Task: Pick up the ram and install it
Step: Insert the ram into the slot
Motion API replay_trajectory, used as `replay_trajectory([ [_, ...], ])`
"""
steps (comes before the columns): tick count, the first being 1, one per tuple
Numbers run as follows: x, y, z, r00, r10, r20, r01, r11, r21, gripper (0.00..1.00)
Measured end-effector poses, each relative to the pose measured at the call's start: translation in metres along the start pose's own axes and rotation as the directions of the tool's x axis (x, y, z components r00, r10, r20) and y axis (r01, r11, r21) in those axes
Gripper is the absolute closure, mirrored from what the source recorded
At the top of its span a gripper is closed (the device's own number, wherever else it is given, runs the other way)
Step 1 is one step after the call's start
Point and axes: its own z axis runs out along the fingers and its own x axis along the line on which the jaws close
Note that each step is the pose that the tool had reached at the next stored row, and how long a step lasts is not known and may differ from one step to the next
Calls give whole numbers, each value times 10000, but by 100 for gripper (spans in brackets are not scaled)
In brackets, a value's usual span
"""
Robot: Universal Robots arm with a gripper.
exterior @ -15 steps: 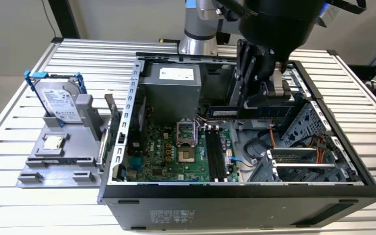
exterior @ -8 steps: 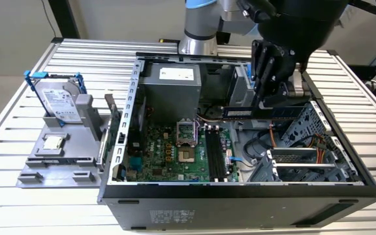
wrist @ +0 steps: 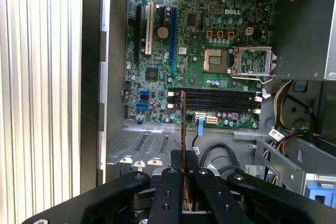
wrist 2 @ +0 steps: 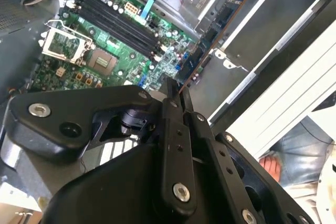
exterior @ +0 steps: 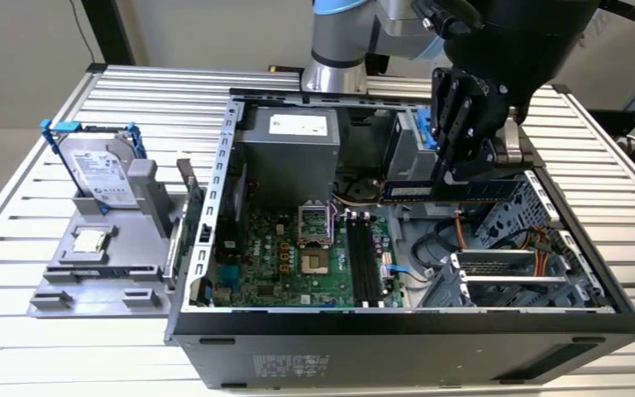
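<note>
Fingers (exterior: pixel 455 157) are closed against the two broad faces of the ram (exterior: pixel 419 192) and clamp it near the middle of its length. The rest of the stick projects free toward the exterior view's left and right.

**Step in hand.** The pick-up appears complete and the install has not begun. The ram hangs in the air inside the open top of the computer case (exterior: pixel 227 165). It sits over the cable area on the exterior view's right of the motherboard (exterior: pixel 295 256). It is apart from the memory slots (exterior: pixel 364 265) and touches nothing but the fingers.

**Orientation.**
- The ram stands on edge, with one broad face turned toward the exterior camera.
- Its long axis is roughly level and runs across the exterior view from left to right.
- The memory slots run from the far side of the case toward the near side, so the stick lies crosswise to them.
- In the first wrist view the ram (wrist: pixel 182 124) shows as a thin line meeting the slots (wrist: pixel 215 99) at about a right angle.

**Requirements for seating (judgement).**
- Turn the stick about a vertical axis until its long axis is parallel to one slot.
- Centre it directly above that slot.
- Lower it straight, without tilt.

Which edge carries the contacts cannot be told, nor whether the slot latches are open.
</note>
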Motion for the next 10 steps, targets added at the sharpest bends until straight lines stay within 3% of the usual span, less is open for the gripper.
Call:
replay_trajectory([
  [5, -6, -1, 0, 10000, 0, 1, 0, 10000, 0, 100],
  [10, -63, -1, -4, 10000, 2, 0, -2, 10000, 0, 100],
])
